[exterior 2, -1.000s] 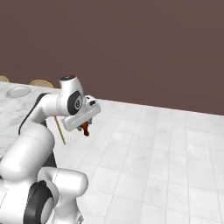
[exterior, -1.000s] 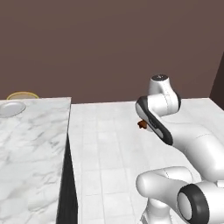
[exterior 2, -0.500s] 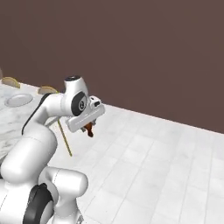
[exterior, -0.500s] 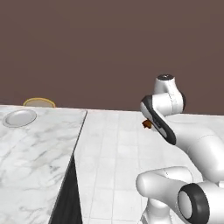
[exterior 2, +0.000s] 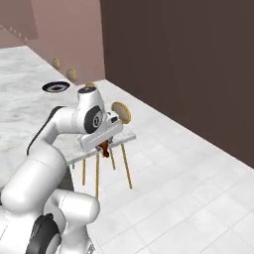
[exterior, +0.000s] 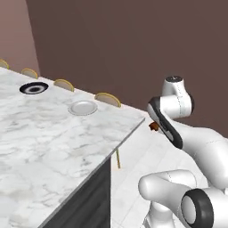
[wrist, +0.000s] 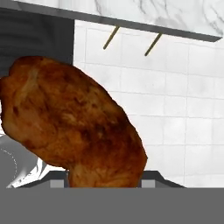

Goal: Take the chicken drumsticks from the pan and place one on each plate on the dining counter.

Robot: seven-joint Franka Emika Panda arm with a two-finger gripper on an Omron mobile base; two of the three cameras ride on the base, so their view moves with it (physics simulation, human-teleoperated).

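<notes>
My gripper (exterior: 154, 126) is shut on a reddish-brown chicken drumstick (exterior: 153, 127), held in the air just off the corner of the dining counter (exterior: 53, 147). The right base view has the drumstick (exterior 2: 104, 148) hanging under the hand (exterior 2: 101, 134). In the hand view the drumstick (wrist: 74, 127) looms large between the fingertips. On the marble counter sit a pale plate (exterior: 83, 107) and, farther along, a dark black-rimmed plate (exterior: 34, 88), which is also in the right base view (exterior 2: 56, 87). Both plates are bare. The pan is out of view.
Yellow-rimmed stool seats (exterior: 107, 99) line the counter's far edge, one (exterior 2: 121, 112) close behind the hand, its thin legs (exterior 2: 124, 163) below. A dark brown wall (exterior: 133, 44) stands behind. White tiled floor (exterior 2: 188, 188) spreads to the right. The counter's edge (wrist: 153, 22) crosses the top of the hand view.
The whole picture has shifted: the base has moved, so the counter looms larger and the dark plate has come into view. The gripper stays shut on the drumstick.
</notes>
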